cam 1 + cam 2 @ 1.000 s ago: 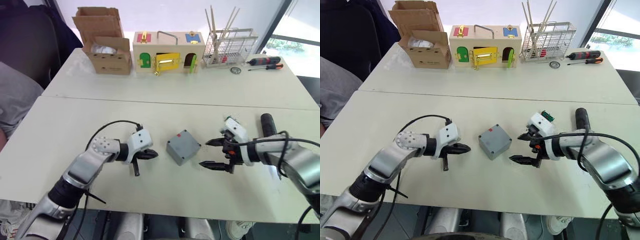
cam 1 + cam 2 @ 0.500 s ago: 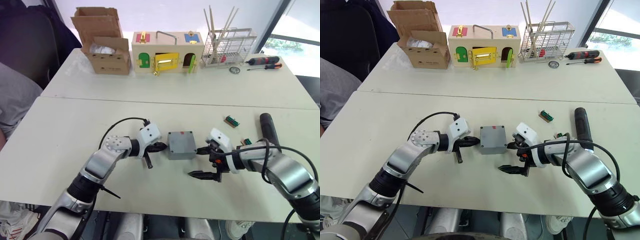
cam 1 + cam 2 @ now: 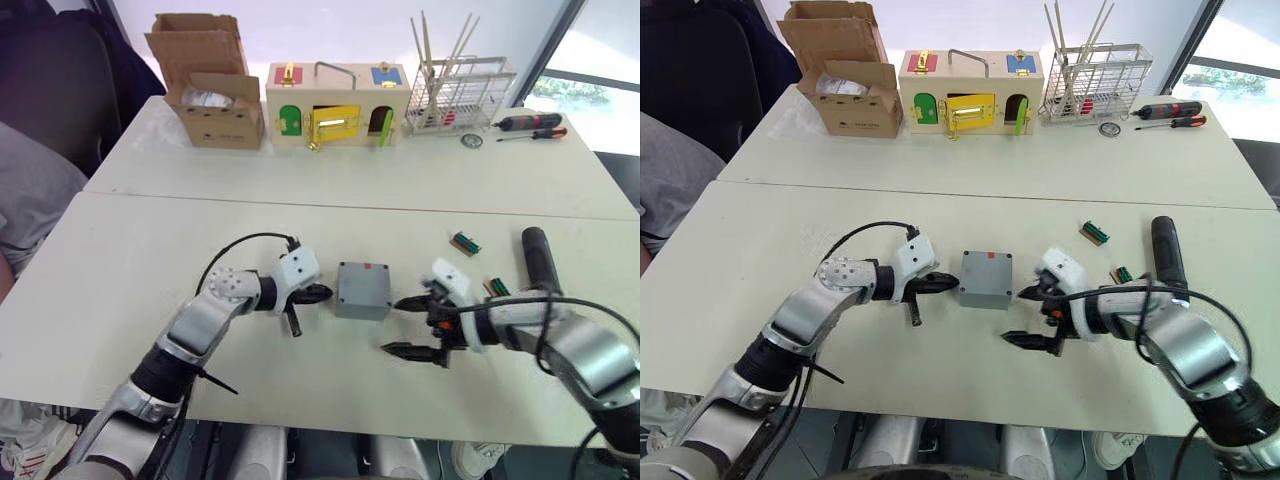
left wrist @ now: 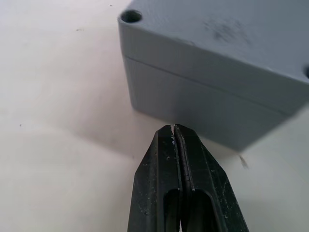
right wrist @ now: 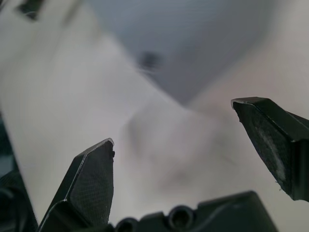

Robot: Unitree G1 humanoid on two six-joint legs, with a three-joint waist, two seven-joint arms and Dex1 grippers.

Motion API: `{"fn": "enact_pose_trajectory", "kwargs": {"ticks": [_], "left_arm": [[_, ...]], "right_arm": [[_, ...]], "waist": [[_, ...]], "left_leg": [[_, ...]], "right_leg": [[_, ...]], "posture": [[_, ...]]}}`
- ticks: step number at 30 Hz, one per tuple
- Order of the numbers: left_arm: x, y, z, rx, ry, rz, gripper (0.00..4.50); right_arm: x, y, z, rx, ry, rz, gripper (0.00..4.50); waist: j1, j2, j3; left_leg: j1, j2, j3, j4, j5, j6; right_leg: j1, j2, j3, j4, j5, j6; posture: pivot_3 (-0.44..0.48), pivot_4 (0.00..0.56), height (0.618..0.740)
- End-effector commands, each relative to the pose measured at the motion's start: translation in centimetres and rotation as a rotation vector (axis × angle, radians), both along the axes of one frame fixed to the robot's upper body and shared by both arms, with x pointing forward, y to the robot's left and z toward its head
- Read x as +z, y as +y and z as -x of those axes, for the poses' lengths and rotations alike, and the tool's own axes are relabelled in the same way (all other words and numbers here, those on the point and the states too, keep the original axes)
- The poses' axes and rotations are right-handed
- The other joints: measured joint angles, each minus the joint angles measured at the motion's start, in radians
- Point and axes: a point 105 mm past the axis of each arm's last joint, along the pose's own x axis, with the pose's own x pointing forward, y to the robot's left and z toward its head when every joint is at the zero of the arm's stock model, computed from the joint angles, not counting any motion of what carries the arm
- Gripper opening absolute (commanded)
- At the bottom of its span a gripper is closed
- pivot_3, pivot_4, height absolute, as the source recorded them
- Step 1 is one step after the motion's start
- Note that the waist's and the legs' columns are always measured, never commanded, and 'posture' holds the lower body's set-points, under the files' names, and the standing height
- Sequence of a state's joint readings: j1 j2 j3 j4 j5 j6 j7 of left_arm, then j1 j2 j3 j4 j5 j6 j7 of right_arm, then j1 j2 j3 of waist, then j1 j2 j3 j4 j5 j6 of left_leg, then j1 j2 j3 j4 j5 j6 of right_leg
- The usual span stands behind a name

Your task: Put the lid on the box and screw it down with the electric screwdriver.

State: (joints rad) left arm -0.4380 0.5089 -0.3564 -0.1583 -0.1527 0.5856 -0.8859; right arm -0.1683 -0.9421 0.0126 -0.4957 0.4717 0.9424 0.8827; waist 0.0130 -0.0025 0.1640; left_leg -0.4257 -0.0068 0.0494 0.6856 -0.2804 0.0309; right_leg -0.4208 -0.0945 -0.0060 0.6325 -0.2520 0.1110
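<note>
You had the box point(image 3: 363, 289) sitting on the surface point(image 3: 120, 260) between both claws, its lid point(image 4: 231, 29) already seated on top. Your left claw point(image 3: 322, 294), fingers pressed shut and empty, nearly touched the box's left wall; your right claw point(image 3: 412, 325), spread wide and empty, sat just off its right side. The electric screwdriver point(image 3: 540, 260) lay beyond your right arm, its long axis running away from you, so the right claw was nearer.

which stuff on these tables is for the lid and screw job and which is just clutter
For the job:
box, lid already on it
electric screwdriver

Lying about:
cardboard box
wooden box
wire rack
hand screwdrivers
two small green parts
</note>
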Motion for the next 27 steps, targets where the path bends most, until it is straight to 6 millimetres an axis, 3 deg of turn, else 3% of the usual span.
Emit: {"fn": "enact_pose_trajectory", "kwargs": {"ticks": [1, 4, 7, 12, 17, 18, 21, 27], "left_arm": [[2.9, 1.0, 0.3, 0.004, -0.031, 0.068, 0.00], [5.5, 1.2, 0.7, -0.008, -0.020, 0.168, 0.00], [8.0, 0.3, 0.7, -0.028, -0.022, 0.280, 0.00], [8.9, -0.8, -0.5, -0.026, -0.076, 0.282, 0.00], [10.1, -2.5, -0.1, -0.069, -0.116, 0.318, 0.00], [10.4, -3.0, -0.1, -0.064, -0.131, 0.328, 0.00], [10.4, -3.9, 0.7, -0.083, -0.123, 0.338, 0.00], [9.6, -4.3, 1.7, -0.093, -0.093, 0.329, 0.00]], "right_arm": [[4.2, -2.9, -0.3, -0.141, -0.096, -0.069, 4.48], [6.1, -5.1, -1.1, -0.261, -0.155, -0.185, 4.48], [6.7, -6.7, -3.3, -0.356, -0.261, -0.259, 4.48], [4.8, -8.0, -7.9, -0.440, -0.386, -0.214, 4.48], [3.0, -9.4, -10.6, -0.506, -0.422, -0.137, 4.48], [2.6, -9.8, -11.0, -0.527, -0.428, -0.123, 3.98], [2.1, -10.1, -11.4, -0.540, -0.423, -0.128, 3.07], [1.7, -10.5, -11.3, -0.564, -0.410, -0.156, 3.07]], "waist": [[0.000, 0.000, 0.000], [0.001, 0.000, 0.000], [0.000, -0.001, 0.000], [-0.002, 0.000, 0.000], [-0.002, 0.000, 0.000], [-0.001, 0.000, 0.000], [0.000, 0.000, 0.000], [-0.004, 0.000, 0.000]], "left_leg": [[0.000, 0.000, 0.000, 0.000, 0.000, 0.000], [0.000, 0.001, -0.001, 0.000, 0.000, 0.000], [0.001, 0.000, -0.001, 0.000, 0.000, 0.000], [0.003, -0.001, 0.001, 0.000, 0.000, 0.000], [0.003, 0.000, 0.001, -0.001, 0.002, -0.004], [0.003, 0.000, 0.001, -0.001, 0.002, -0.004], [0.003, 0.000, 0.001, 0.000, 0.002, -0.004], [0.003, 0.001, 0.001, -0.001, 0.003, -0.005]], "right_leg": [[0.000, 0.000, 0.000, 0.000, 0.000, 0.000], [0.001, -0.001, 0.000, 0.000, 0.000, 0.000], [0.001, -0.001, 0.000, 0.000, 0.000, 0.000], [0.003, 0.000, 0.000, 0.000, 0.000, 0.000], [0.002, 0.002, 0.000, 0.000, 0.000, 0.000], [0.002, 0.002, 0.000, 0.000, 0.000, 0.000], [0.003, 0.002, 0.000, 0.000, 0.000, 0.000], [0.002, 0.003, 0.001, 0.000, 0.000, 0.001]], "posture": [[0.000, 0.150, 0.731], [0.000, 0.150, 0.731], [0.000, 0.150, 0.731], [0.000, 0.150, 0.731], [0.000, 0.150, 0.731], [0.000, 0.150, 0.731], [0.000, 0.150, 0.731], [0.000, 0.150, 0.731]]}}
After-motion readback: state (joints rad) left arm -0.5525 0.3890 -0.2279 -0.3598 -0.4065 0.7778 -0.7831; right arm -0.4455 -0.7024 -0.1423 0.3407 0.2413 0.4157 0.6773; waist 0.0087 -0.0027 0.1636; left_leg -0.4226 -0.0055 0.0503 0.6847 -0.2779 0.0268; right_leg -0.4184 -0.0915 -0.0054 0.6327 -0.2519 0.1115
